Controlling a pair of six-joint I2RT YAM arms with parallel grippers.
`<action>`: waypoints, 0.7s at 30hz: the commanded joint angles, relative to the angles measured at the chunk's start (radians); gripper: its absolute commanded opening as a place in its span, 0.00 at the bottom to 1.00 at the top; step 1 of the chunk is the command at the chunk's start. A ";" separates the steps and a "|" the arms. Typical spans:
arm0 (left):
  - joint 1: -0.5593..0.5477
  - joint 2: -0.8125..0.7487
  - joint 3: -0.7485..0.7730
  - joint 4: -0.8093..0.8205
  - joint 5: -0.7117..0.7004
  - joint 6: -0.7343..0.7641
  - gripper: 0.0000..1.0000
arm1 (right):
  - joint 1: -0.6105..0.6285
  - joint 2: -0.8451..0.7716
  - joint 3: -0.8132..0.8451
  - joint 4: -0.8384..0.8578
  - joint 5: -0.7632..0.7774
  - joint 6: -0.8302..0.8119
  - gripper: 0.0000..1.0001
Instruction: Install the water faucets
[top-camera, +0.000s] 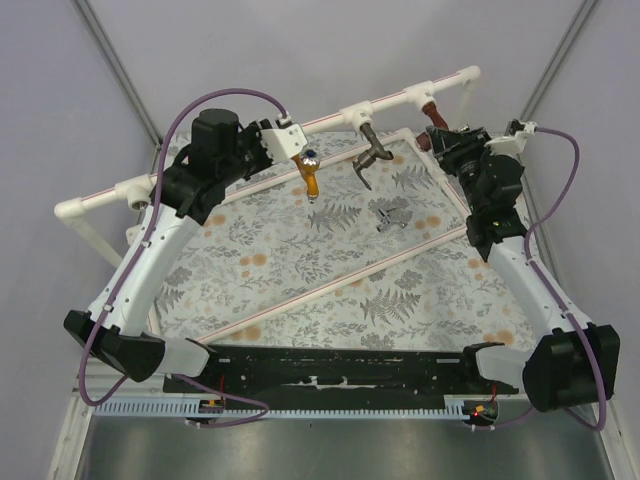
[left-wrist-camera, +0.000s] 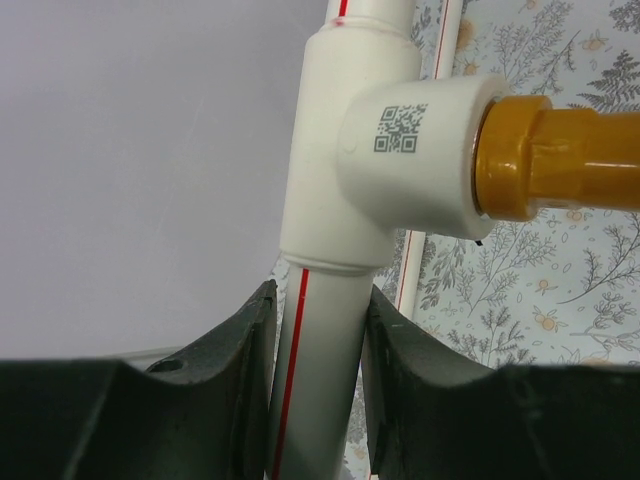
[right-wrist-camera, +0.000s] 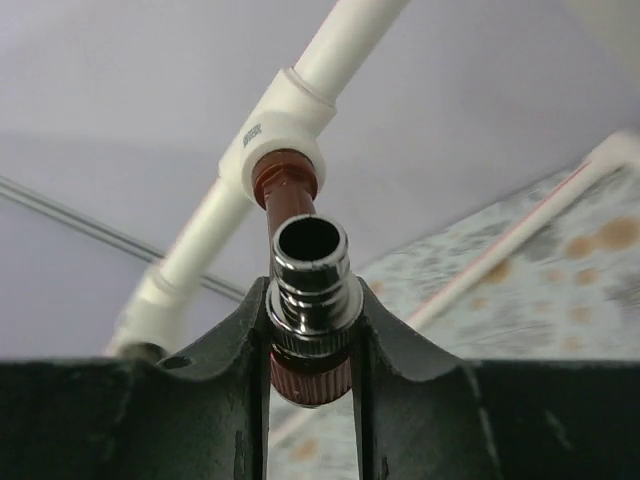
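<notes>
**Red faucet held end-on at its tee, far right corner of the bench**

The red faucet (right-wrist-camera: 310, 300) sat clamped between the right fingers (right-wrist-camera: 240, 370). Its long axis ran straight away from them into a tee (right-wrist-camera: 270, 135) on the pipe (right-wrist-camera: 350, 30) along the far edge, so I judged any turning would go about that axis; the right arm was the nearer. The left fingers (left-wrist-camera: 240, 380) were clenched on the pipe beside the gold faucet (left-wrist-camera: 570, 160), toward the far left. A grey faucet (top-camera: 372, 155) hung between the two, and a silver faucet (top-camera: 392, 218) lay loose on the bench (top-camera: 300, 270). The red faucet's thread was hidden inside the tee, so its depth could not be told, and the fingers cut off its lower body.
</notes>
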 joint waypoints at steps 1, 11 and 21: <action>-0.019 -0.042 -0.021 -0.131 0.054 -0.180 0.02 | -0.019 0.085 -0.054 0.362 0.187 0.919 0.13; -0.019 -0.041 -0.013 -0.130 0.050 -0.180 0.02 | -0.047 0.027 -0.096 0.407 0.210 0.689 0.61; -0.019 -0.036 -0.010 -0.130 0.062 -0.180 0.02 | -0.090 -0.190 -0.074 0.064 0.021 -0.409 0.81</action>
